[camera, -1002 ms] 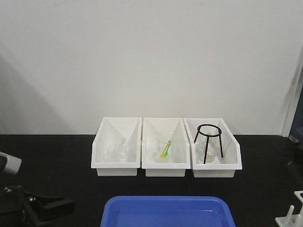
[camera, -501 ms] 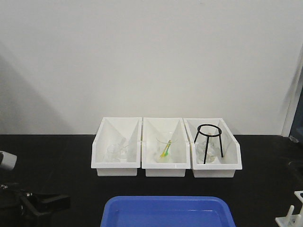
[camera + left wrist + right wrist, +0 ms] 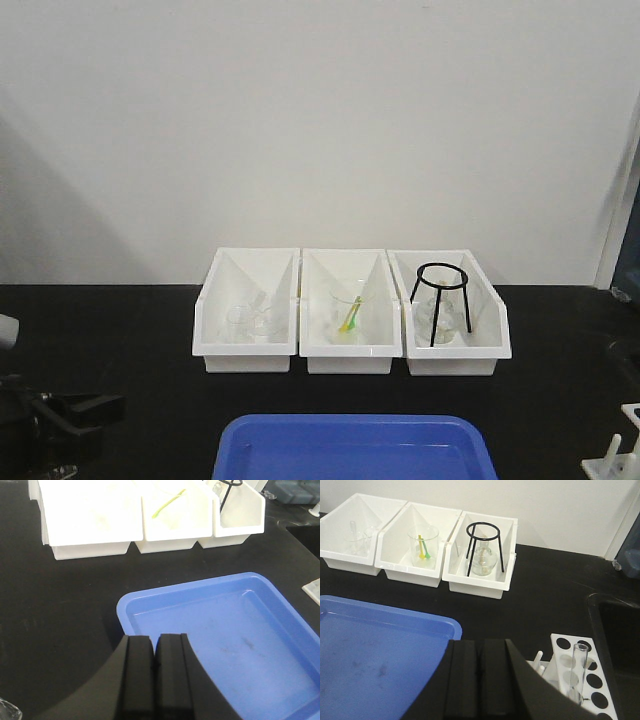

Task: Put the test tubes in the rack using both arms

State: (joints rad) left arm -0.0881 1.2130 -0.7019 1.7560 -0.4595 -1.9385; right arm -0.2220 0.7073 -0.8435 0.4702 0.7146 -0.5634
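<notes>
The white rack (image 3: 571,642) stands right of the blue tray, and its corner shows at the lower right (image 3: 612,462). One clear test tube (image 3: 577,672) stands upright in a rack hole. My right gripper (image 3: 480,641) is shut with nothing between its fingers, low over the table between tray and rack; it is out of the front view. My left gripper (image 3: 155,637) is also shut and empty, low over the table left of the tray. From the front it sits low at the far left (image 3: 110,407). No tube lies in the tray.
The blue tray (image 3: 350,422) sits front centre. Behind it stand three white bins (image 3: 247,358) holding glassware, the right one with a black tripod ring (image 3: 440,300). A dark sink recess (image 3: 615,630) lies at the right. Some clear glass (image 3: 7,711) shows near my left gripper.
My left gripper has drawn back to the left in the front view. My right gripper has moved too.
</notes>
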